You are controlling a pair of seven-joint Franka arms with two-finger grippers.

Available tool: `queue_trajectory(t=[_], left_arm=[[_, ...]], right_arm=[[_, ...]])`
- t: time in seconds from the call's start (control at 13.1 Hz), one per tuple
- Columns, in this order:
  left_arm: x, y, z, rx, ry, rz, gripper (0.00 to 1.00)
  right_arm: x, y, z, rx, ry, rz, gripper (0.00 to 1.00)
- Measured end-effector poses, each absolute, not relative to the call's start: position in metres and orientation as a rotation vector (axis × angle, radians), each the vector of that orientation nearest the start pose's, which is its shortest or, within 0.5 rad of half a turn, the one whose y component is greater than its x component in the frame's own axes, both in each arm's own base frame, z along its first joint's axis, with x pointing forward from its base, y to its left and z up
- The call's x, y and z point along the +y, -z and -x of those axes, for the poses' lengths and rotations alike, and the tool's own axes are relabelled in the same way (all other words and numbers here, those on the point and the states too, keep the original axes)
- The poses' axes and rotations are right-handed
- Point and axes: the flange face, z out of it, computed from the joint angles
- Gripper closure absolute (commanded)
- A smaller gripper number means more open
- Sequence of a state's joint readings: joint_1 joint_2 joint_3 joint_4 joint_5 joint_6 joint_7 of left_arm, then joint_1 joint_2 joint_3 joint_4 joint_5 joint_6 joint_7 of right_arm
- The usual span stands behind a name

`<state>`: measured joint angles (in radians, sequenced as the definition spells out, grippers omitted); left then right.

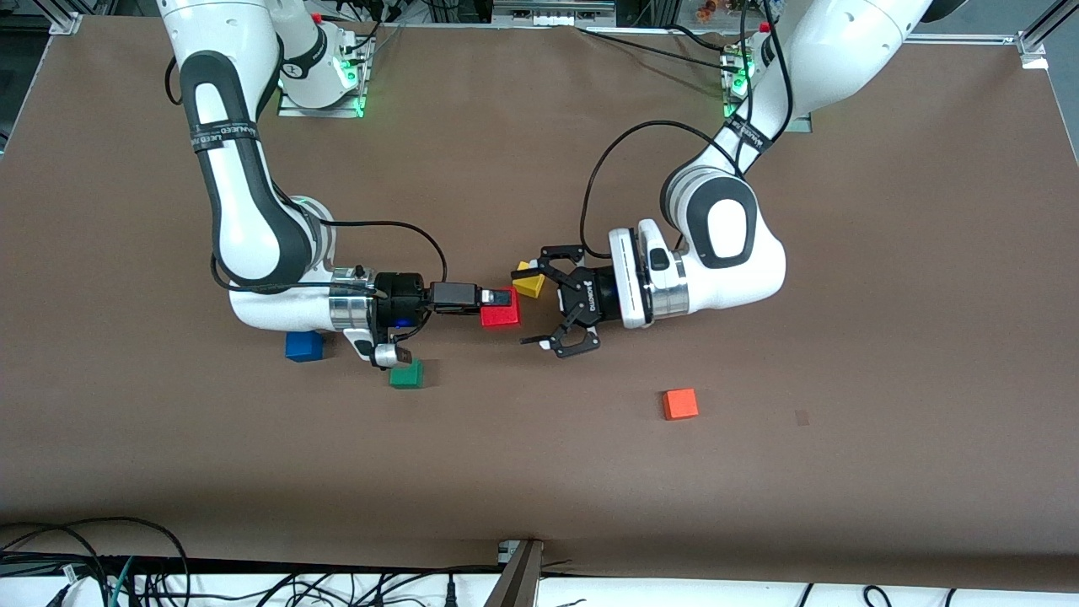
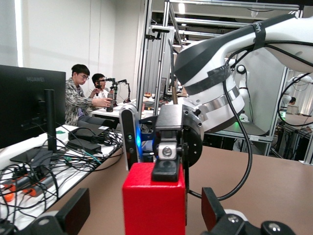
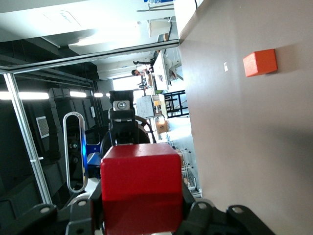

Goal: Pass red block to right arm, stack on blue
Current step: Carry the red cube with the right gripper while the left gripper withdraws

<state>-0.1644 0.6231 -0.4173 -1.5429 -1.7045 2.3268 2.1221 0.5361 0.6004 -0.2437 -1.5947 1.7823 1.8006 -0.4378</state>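
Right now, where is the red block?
In the front view, the red block is mid-table, clamped by the right gripper. The open left gripper faces it, and a yellow block sits just beside.

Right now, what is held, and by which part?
The right end effector pinches the red block by opposite faces; the left end effector is open.

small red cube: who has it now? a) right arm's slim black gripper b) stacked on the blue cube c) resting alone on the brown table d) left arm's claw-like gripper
a: the right arm's slim black gripper is closed on the small red cube, while the left arm's claw-like gripper stands open beside it.
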Motion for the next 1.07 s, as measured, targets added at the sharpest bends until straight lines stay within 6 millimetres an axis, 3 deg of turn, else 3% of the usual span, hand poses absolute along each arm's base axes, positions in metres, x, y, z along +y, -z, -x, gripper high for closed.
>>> queue_trajectory(t=[0.23,0.61,1.07], left_arm=[[-0.342,-0.361,-0.644,-1.062,-1.172,-1.459,0.0],[-0.265,-0.367,-0.663,-1.061,-0.875,-1.434,0.0],[-0.191,-0.363,-0.657,-1.007,-0.404,-1.61,0.0]], right_arm=[[0.277,-0.35,-0.649,0.067,-0.098,1.775,0.97],[0.207,-0.378,-0.665,-0.072,-0.023,2.077,0.97],[0.135,-0.377,-0.674,-0.257,-0.02,2.556,0.97]])
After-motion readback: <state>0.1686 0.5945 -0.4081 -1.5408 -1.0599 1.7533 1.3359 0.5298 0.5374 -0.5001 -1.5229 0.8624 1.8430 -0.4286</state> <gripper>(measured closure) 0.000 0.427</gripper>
